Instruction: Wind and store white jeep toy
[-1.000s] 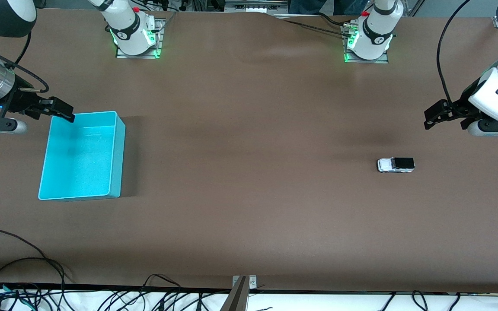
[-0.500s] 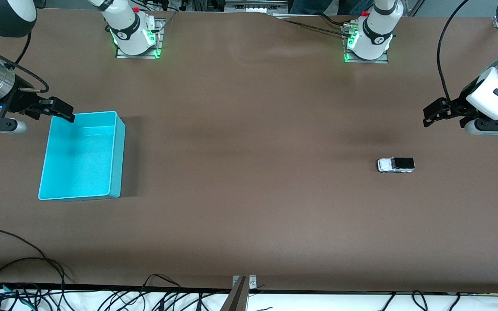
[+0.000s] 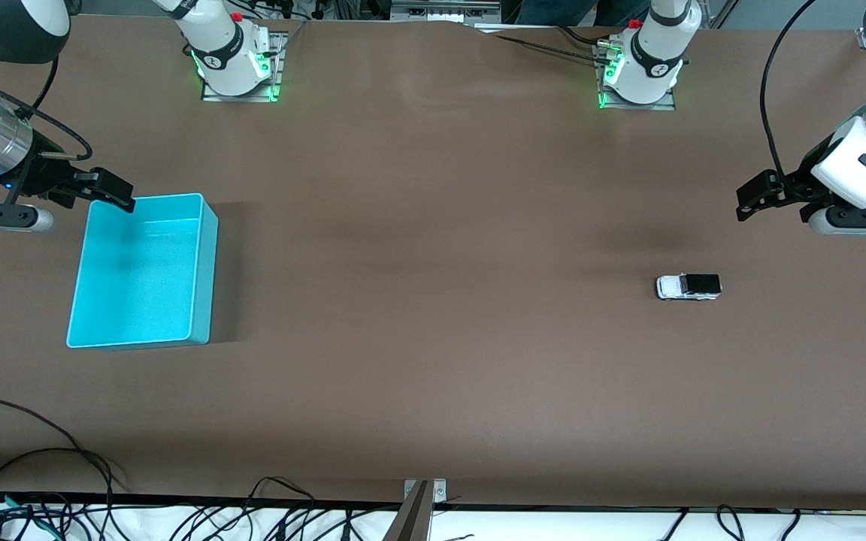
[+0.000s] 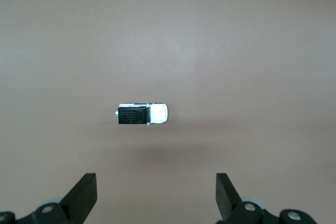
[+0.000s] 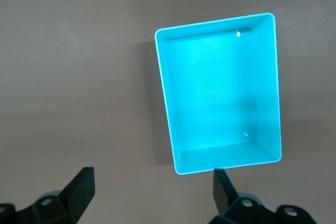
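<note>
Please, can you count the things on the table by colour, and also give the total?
White: 1, the white jeep toy, toward the left arm's end of the table.
Cyan: 1, the cyan bin, toward the right arm's end, nothing in it.
Total: 2

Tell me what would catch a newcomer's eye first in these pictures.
The bright cyan bin stands out most, sitting empty at the right arm's end of the brown table. Next is the tiny white jeep toy, alone toward the left arm's end. The right gripper hangs open over the bin's corner, and the left gripper hangs open above the table near the jeep.
</note>
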`<state>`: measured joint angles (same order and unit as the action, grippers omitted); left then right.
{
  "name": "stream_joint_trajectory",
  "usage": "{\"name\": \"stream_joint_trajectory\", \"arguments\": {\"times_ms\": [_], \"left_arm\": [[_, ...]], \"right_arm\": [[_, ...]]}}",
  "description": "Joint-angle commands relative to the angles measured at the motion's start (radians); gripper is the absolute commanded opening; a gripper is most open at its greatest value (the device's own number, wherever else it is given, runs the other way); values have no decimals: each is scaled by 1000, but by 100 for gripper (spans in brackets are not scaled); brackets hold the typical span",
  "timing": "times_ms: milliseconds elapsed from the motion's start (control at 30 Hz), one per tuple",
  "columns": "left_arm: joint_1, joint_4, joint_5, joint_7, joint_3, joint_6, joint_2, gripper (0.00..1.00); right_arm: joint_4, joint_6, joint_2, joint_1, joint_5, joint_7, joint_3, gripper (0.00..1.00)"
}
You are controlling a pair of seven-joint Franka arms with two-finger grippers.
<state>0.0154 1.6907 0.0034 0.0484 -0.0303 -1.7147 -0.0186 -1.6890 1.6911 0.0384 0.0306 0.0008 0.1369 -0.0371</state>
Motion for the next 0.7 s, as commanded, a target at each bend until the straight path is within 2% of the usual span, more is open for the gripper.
{"name": "stream_joint_trajectory", "arguments": {"times_ms": [0,667], "left_arm": [[-2,-11,26,-22,3,18,9,100],[-6,-42,18,-18,4,52,9,100]], "right_arm": [[-1,5,-8,-1,-1,-16,-3,100],[-3,5,-8,-1,1,-16,-1,100]]}}
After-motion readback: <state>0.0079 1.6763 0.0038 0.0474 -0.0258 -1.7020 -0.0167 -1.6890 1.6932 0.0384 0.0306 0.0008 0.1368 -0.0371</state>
